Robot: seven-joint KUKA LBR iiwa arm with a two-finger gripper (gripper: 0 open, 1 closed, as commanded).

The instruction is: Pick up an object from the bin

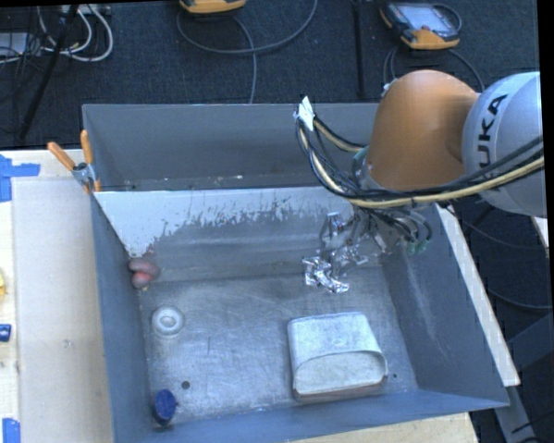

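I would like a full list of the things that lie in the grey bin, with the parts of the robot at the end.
bin: one, grey metal, holds everything below
flat pack: one, pale grey, lower right part of the floor
lump: one, pink, against the left wall
round cap: one, clear to whitish, left part of the floor, just below the lump
small thing: one, blue, lower left corner; its kind is too small to tell
gripper: one, bare metal, over the floor just past the flat pack's far edge
orange cover: one, on the arm, reaching in from the right, with cables
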